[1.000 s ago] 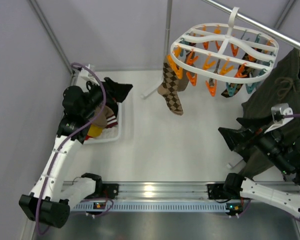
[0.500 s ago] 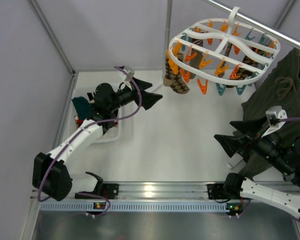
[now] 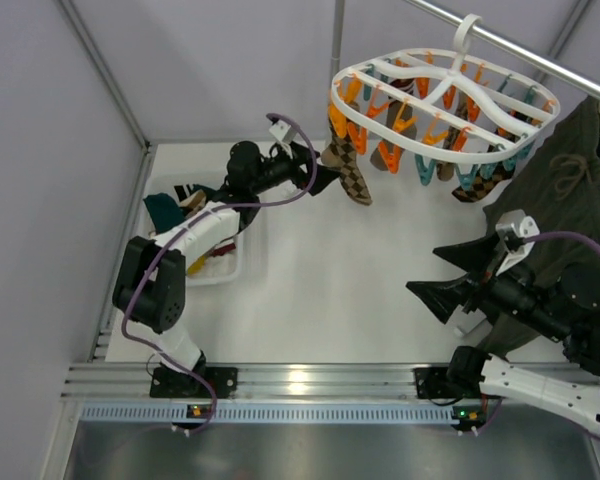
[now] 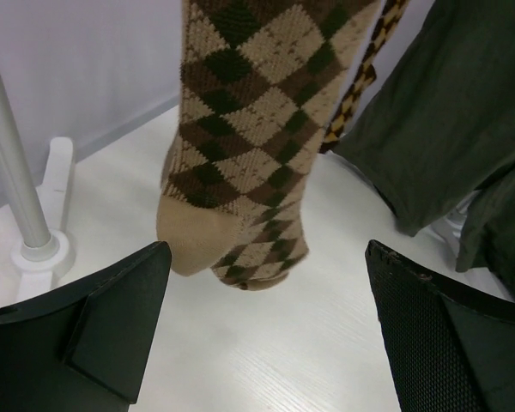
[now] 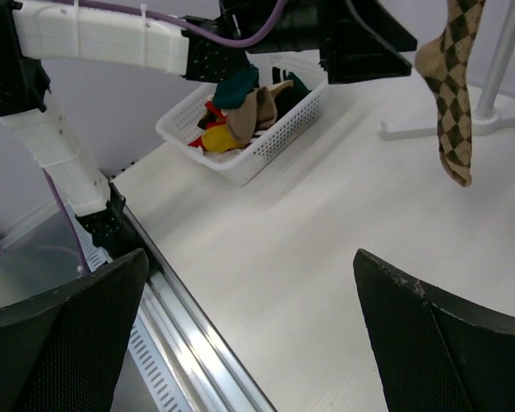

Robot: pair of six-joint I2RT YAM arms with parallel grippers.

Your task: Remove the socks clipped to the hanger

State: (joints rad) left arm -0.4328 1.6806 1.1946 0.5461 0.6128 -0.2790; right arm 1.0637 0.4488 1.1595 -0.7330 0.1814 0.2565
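- Left tool (image 3: 318, 176): jaws wide, nothing held. Right tool (image 3: 422, 270): jaws wide, nothing held.
- Argyle sock (image 3: 348, 172) is clipped at the 9 o'clock rim of the hanger (image 3: 464, 42). It hangs free, its long axis near vertical, toe down and clear of the desk (image 3: 330, 300).
- In the top view the sock is found at 3 o'clock of the left tool, just beside the fingertips. In the left wrist view it is seen dead ahead at 12 o'clock, its toe level with the gap between the fingers but not yet between them.
- The left arm is judged much the nearer. The right tool is set well apart, the sock lying at its 11 o'clock.
- Further socks (image 3: 472, 186) are noted under the hanger's 4 to 5 o'clock side, nearer the right arm, beside the dark green garment (image 3: 560, 180).
- Desk: white, smooth, bare below the sock. A stand post (image 3: 335, 60) rises close at 12 o'clock of the sock; little room is left there.
- A basket (image 3: 242, 268) with loose socks is placed at 8 o'clock of the left tool.
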